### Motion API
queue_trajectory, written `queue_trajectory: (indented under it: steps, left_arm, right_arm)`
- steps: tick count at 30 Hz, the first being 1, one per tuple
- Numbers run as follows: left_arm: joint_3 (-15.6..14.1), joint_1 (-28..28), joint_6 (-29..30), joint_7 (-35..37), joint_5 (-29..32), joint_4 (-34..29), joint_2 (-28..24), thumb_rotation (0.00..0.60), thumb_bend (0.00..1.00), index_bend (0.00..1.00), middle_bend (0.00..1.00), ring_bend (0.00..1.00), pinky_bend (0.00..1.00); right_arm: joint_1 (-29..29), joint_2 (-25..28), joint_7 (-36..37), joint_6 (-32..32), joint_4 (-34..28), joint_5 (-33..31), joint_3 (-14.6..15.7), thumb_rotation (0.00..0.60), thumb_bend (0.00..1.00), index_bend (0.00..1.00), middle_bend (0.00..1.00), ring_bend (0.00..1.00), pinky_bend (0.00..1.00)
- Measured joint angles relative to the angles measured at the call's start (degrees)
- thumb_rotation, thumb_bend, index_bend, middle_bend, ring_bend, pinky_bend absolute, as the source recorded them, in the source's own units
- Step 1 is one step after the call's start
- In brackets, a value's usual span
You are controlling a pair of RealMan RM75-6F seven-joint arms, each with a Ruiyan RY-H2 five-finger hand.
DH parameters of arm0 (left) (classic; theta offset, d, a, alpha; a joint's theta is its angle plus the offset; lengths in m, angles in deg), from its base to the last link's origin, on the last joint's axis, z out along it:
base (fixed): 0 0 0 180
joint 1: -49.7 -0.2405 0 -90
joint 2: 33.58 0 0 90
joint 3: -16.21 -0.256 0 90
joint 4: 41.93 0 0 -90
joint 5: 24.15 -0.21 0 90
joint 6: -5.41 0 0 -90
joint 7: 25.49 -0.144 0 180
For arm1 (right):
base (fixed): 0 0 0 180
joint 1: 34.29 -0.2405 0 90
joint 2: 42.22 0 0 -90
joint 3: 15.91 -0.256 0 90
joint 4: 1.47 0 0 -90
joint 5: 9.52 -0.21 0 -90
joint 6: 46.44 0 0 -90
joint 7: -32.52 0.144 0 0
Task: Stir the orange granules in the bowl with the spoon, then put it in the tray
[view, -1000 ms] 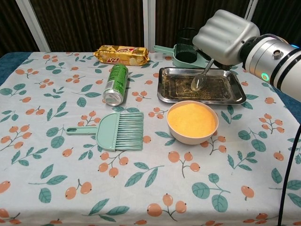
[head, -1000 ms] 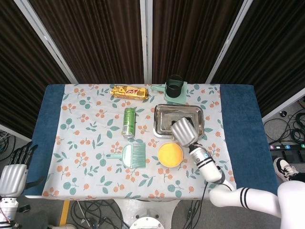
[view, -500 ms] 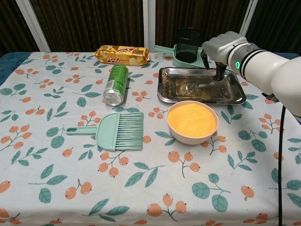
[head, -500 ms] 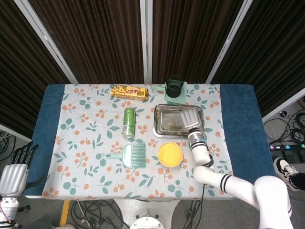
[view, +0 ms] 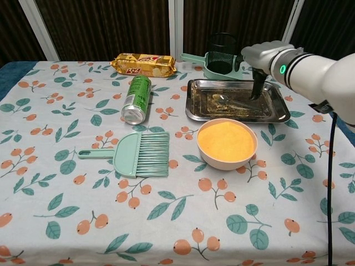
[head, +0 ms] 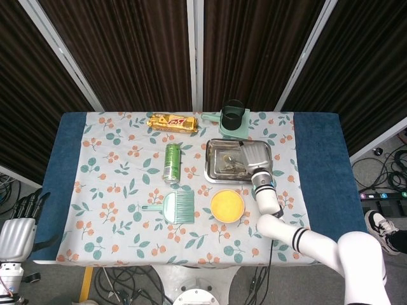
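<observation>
Right hand [head: 253, 156] over tray [head: 217, 162] at frame center-right (spoon [head: 233, 166] lying inside); left hand [head: 17, 230] at lower left edge.

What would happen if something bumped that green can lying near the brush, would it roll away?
Probably yes. The green can lies on its side on the flat tablecloth, so a sideways nudge would likely roll it. Its round metal wall looks smooth, so it may be slippery to grip. Whether it is full or empty, and so how heavy, cannot be told.

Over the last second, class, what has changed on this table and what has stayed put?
The right hand came down over the tray and laid the spoon flat in it. The hand has released it. The bowl, can and brush stayed put.
</observation>
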Motion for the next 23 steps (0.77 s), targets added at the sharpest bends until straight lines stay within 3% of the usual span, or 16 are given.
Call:
queue_trajectory:
  steps: [4,9,11,14,18,23]
  left_arm:
    - [0.2,0.5,-0.2,0.4,-0.3,0.5,0.2,0.6,0.01,0.1,0.07,0.07,0.1]
    - [0.5,1.2,-0.5,0.6,-0.8,0.8,0.4,0.6,0.01,0.1,0.07,0.07,0.1]
    - [0.7,1.5,-0.6,0.7,-0.8,0.9,0.5,0.6,0.01,0.1,0.07,0.07,0.1]
    - [0.9,1.9,-0.8,0.6,-0.8,0.9,0.5,0.6,0.01,0.1,0.07,0.07,0.1]
    - [1.1,2.3,-1.0,0.1,-0.8,0.4,0.5,0.6,0.01,0.1,0.07,0.07,0.1]
    - [1.1,2.4,-0.9,-1.0,-1.0,-0.1,0.5,0.6,0.01,0.1,0.07,0.07,0.1]
  right_arm:
    - [4.9,6.8,5.1,-4.2,-10.6,5.9,2.0,0.6,0.16,0.3,0.83,0.87,0.91]
    - [14.9,17.1,15.3,-13.3,-23.5,17.4,6.3,0.6,0.2,0.37,0.56,0.51,0.61]
    - [18.8,20.3,19.4,-16.6,-26.0,22.0,8.5,0.6,0.21,0.35,0.42,0.33,0.43]
    - [24.7,24.7,26.9,-21.8,-28.6,29.8,12.5,0.6,0.21,0.23,0.25,0.12,0.22]
    - [32.9,28.5,37.8,-30.3,-29.2,40.4,18.1,0.6,0.21,0.16,0.18,0.05,0.15]
    - [41.3,30.1,47.3,-40.8,-27.4,48.1,22.5,0.6,0.21,0.15,0.17,0.05,0.12]
